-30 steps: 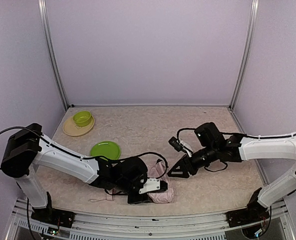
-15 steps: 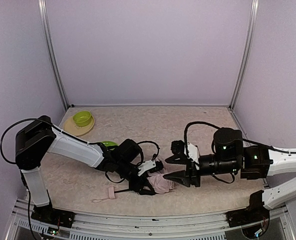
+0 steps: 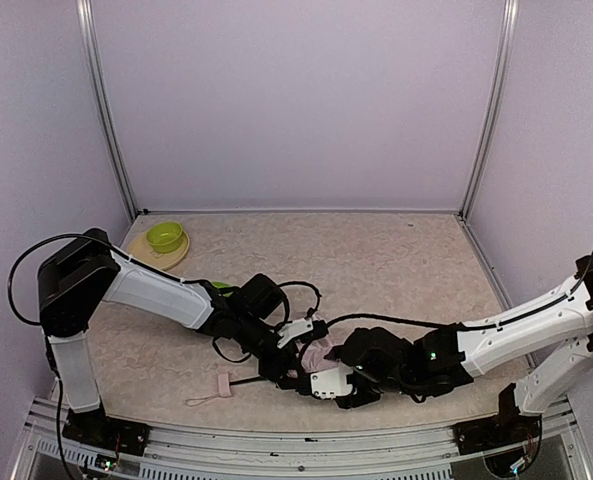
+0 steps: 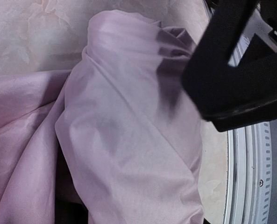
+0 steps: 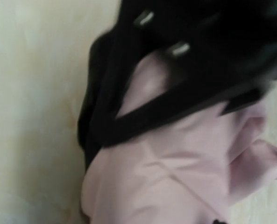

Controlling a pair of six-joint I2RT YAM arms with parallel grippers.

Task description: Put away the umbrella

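We see the umbrella [image 3: 319,352] lying on the table [image 3: 376,260], close to the near edge and about in the middle, between the two arms. It is folded up, and its pink cloth [image 4: 129,130] is bunched into a soft lump. Its long way runs left to right, almost along the near edge. The little pink handle [image 3: 222,385] is the left end, and its strap [image 3: 196,400] trails a bit farther left. A thin black shaft [image 3: 248,380] goes from the handle to the right and slightly away from us, into the lump. So the handle end points left and the cloth end points right.

The left gripper [image 3: 298,358] comes in from the left. It is partly closed on the left side of the lump, with cloth squeezed in it. In its wrist view the cloth fills a bit over half the view, and its folds run up and down. A black block [image 4: 231,70] sticks in at the top right, and we cannot tell whose it is.

The right gripper [image 3: 321,386] comes in low from the right, right against the near side of the lump. It is partly open, and we cannot tell if it has any cloth. Its wrist view is blurry, with pink cloth [image 5: 175,177] below and dark shapes above.

Far back on the left, a green bowl [image 3: 164,236] sits on a tan plate [image 3: 148,262]. A green plate [image 3: 219,286] peeks out from behind the left arm.
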